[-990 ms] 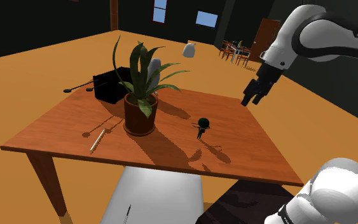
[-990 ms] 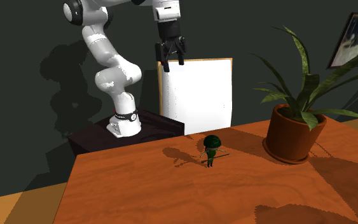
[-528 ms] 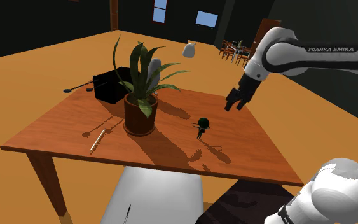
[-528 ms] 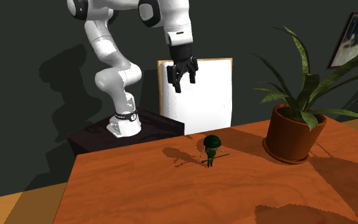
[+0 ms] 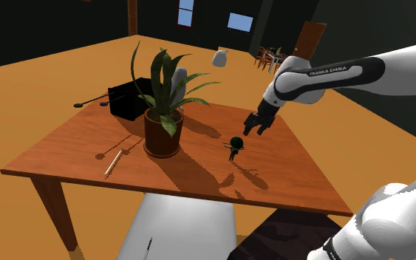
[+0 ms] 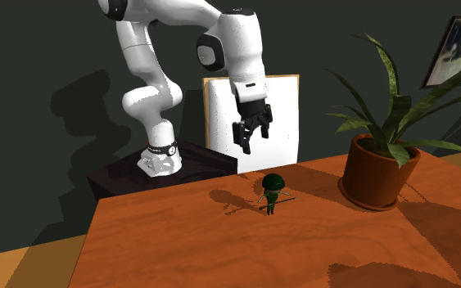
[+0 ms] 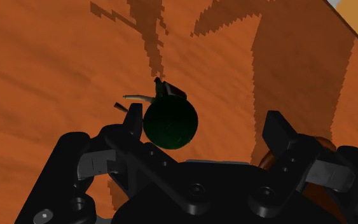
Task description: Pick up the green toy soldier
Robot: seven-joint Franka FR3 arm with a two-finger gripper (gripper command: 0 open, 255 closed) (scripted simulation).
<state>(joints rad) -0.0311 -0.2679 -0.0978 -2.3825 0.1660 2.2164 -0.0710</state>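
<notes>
The green toy soldier [image 5: 235,147] stands upright on the wooden table [image 5: 73,144], a small dark green figure with a round helmet [image 7: 170,122]. In the second exterior view the soldier [image 6: 272,193] is near the table's back edge. My gripper [image 5: 254,125] hangs open above and slightly toward the shoulder view's right of the soldier, not touching it. From the second exterior view the gripper [image 6: 252,137] is above and behind the figure. In the wrist view the gripper [image 7: 203,127] looks down on the helmet, which lies close to one finger [image 7: 131,122], apart from the other.
A potted plant [image 5: 163,111] in a brown pot stands near the soldier, toward the shoulder view's left. A black box [image 5: 128,99] sits at the table's far side, and a thin stick [image 5: 113,162] lies near the front. A white board [image 6: 253,123] leans behind the table.
The arm has swung down and toward the soldier over the last second. The gripper dropped from high above the table edge to just above the figure, staying open.
</notes>
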